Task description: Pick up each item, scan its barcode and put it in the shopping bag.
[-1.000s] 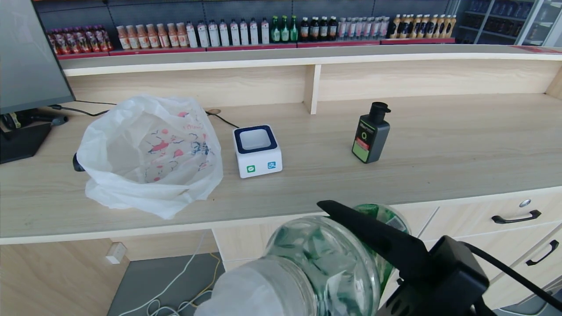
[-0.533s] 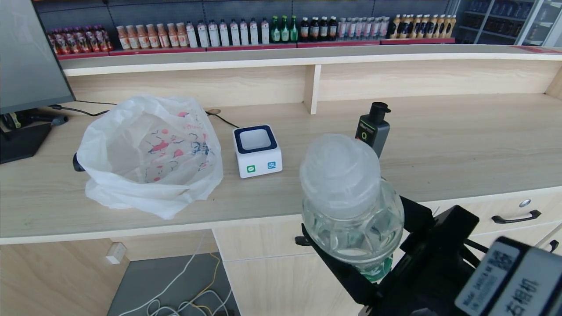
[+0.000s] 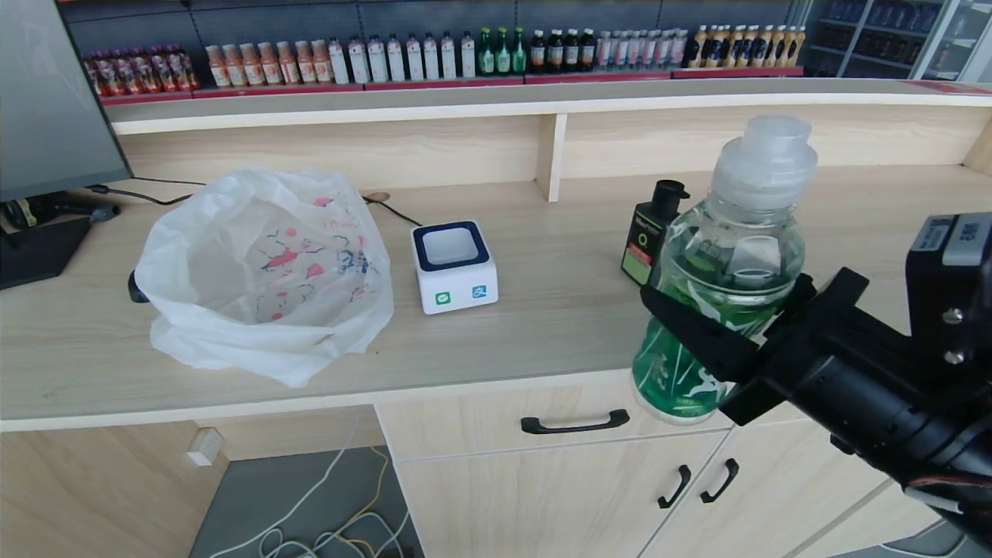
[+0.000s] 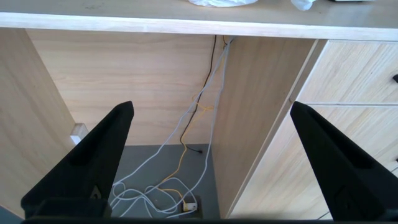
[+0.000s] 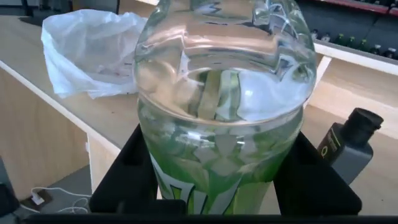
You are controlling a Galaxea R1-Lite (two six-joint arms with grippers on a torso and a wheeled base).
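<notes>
My right gripper (image 3: 740,325) is shut on a clear drink bottle (image 3: 725,271) with a green label and pale cap, held upright over the counter's front edge at the right. Up close, the bottle (image 5: 221,118) stands between the right gripper (image 5: 221,186) and its black fingers (image 5: 121,174). A dark grey bottle with a black cap (image 3: 655,232) stands on the counter just behind it, also seen as the dark bottle (image 5: 348,152). The white scanner box (image 3: 453,266) sits mid-counter. The open white shopping bag (image 3: 267,271) lies to its left. My left gripper (image 4: 211,162) is open, facing the counter's front.
A monitor stand (image 3: 39,232) and cables sit at the counter's far left. A raised wooden shelf (image 3: 550,147) with a divider backs the counter. Drawers with black handles (image 3: 573,424) are below. Loose cables (image 4: 180,186) lie on the floor.
My right arm has swung the clear bottle forward and to the right, turning it from lying cap-toward-camera to standing upright over the counter edge.
</notes>
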